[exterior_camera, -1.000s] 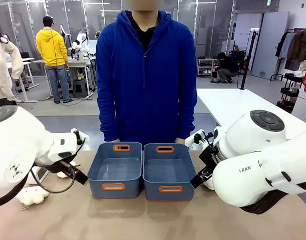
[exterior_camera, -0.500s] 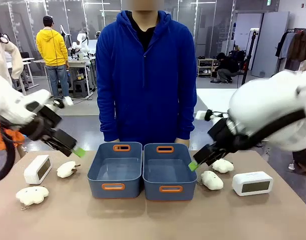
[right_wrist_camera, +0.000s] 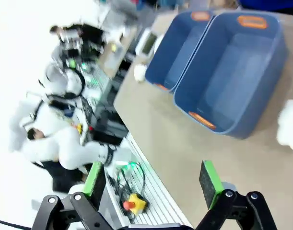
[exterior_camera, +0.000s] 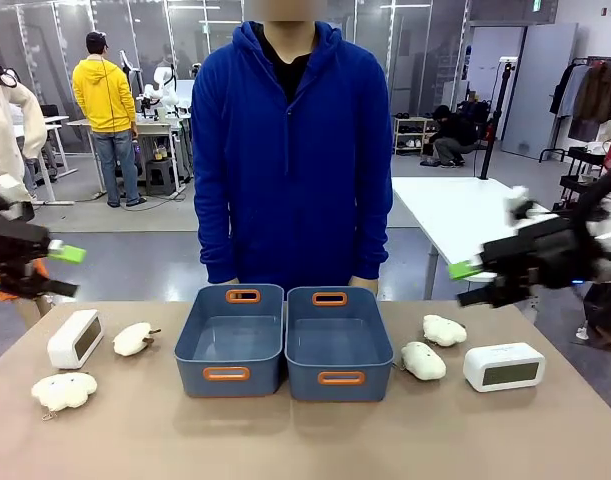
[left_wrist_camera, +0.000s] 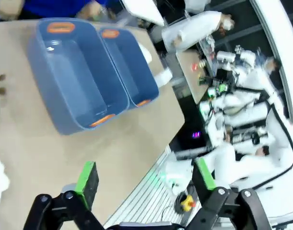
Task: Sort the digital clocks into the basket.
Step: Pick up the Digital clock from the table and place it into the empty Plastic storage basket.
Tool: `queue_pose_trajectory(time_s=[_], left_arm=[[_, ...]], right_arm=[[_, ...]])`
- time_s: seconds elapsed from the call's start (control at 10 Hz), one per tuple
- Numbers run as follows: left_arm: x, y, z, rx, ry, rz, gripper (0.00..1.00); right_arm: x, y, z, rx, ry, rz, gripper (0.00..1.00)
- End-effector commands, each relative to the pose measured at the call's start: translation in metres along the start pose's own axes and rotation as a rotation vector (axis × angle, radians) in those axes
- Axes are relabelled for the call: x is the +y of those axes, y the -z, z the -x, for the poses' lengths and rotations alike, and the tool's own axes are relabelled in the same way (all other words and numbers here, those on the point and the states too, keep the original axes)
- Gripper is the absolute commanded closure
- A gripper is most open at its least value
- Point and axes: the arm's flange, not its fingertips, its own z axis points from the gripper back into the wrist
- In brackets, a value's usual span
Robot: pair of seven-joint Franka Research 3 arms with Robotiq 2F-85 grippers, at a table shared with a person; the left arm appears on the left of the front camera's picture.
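L gripper: jaws wide, empty, left edge.
R gripper: jaws wide, empty, right side.
L clock: below L jaws, apart.
R clock: below R jaws, apart.

A bright open lab lies ahead of you, closed off by glass partitions at the back.
Beyond your tan counter you see a grey floor and a tall grey door at the right. A white table stands past the counter on the right, with a clothes rack beyond it. A person in a yellow hoodie stands by a workbench at the left, and another person crouches near a low shelf.
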Motion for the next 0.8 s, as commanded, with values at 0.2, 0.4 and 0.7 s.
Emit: queue_pose_trajectory(time_s=[0.2, 0.4, 0.7], left_arm=[[0.010, -0.098, 0.089, -0.318, -0.088, -0.085, 0.00], [0.009, -0.126, 0.116, -0.429, -0.095, -0.111, 0.00], [0.005, -0.149, 0.129, -0.552, -0.128, -0.211, 0.00]], right_arm=[[-0.017, -0.115, 0.065, -0.357, 0.058, 0.013, 0.00], [-0.020, -0.164, 0.089, -0.477, 0.077, 0.055, 0.00], [-0.021, -0.182, 0.094, -0.480, 0.117, 0.077, 0.00]])
